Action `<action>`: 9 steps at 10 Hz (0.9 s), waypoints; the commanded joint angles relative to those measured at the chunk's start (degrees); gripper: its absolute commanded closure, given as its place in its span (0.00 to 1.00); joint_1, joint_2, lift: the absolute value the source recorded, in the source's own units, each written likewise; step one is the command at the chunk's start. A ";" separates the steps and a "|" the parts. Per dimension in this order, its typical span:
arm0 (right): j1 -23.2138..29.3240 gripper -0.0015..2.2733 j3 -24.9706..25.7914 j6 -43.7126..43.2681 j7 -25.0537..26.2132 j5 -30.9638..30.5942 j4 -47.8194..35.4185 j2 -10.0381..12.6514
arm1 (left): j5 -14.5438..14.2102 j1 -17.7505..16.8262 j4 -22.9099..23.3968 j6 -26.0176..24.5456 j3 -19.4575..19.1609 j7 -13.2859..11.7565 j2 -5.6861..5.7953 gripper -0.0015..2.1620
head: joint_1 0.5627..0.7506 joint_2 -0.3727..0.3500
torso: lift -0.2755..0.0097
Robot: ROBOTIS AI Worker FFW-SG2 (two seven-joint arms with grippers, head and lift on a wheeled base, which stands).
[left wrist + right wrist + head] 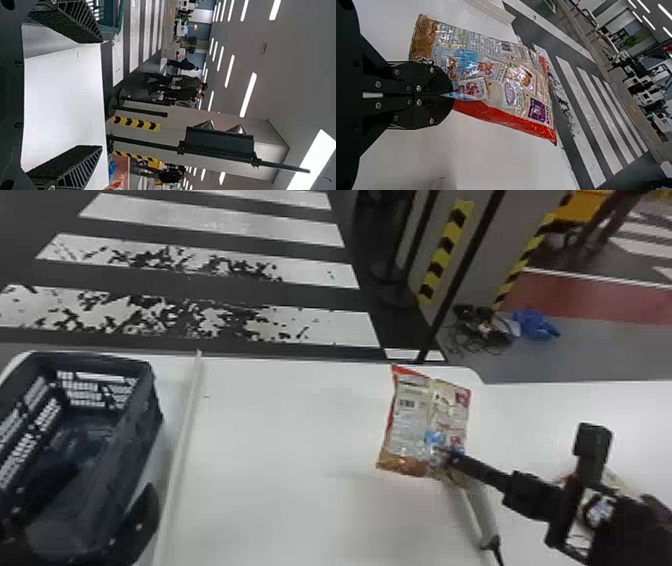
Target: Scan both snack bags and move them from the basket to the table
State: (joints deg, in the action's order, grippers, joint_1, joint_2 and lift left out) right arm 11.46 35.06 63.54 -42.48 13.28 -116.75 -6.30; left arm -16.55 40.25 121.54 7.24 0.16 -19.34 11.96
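Observation:
My right gripper [447,455] is shut on the lower part of a snack bag [415,425], which hangs over the table with its printed back showing. In the right wrist view my right gripper [451,95] pinches the edge of the bag [494,79]. The dark basket [135,405] stands at the left. Beside its near right corner is part of my left gripper [142,520]. The left wrist view has my left gripper [93,95] with fingers wide apart, nothing between them. Under the bag lies a white handle-like device [477,510] with a black cable.
A raised white strip [182,440] runs along the white table [280,430] between basket and bag. Another white surface [550,405] adjoins at the right, partly behind my right arm. Beyond the table stand dark posts and a striped pillar.

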 commanded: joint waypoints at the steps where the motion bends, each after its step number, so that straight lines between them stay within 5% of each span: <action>1: -2.67 0.99 3.34 0.41 1.52 1.22 1.96 -2.84 | -0.15 -0.35 -0.69 0.18 -0.07 0.00 0.08 0.02 | 0.70 0.12 | 0.62; 4: -10.67 0.99 7.74 -3.11 6.35 -0.18 15.06 -8.99 | -0.50 -1.49 -2.45 0.18 -0.07 0.00 0.08 0.02 | 0.70 0.03 | 0.62; 9: -19.90 0.99 6.42 -25.61 20.15 -6.77 39.84 -19.01 | -1.82 -3.69 -5.61 0.35 -0.25 -0.09 0.17 0.02 | 0.70 0.03 | 0.62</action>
State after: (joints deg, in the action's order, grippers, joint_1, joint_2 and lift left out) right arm -7.48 41.91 40.14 -22.53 7.27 -79.37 -24.44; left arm -18.29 36.74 116.11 7.60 -0.04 -19.41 12.12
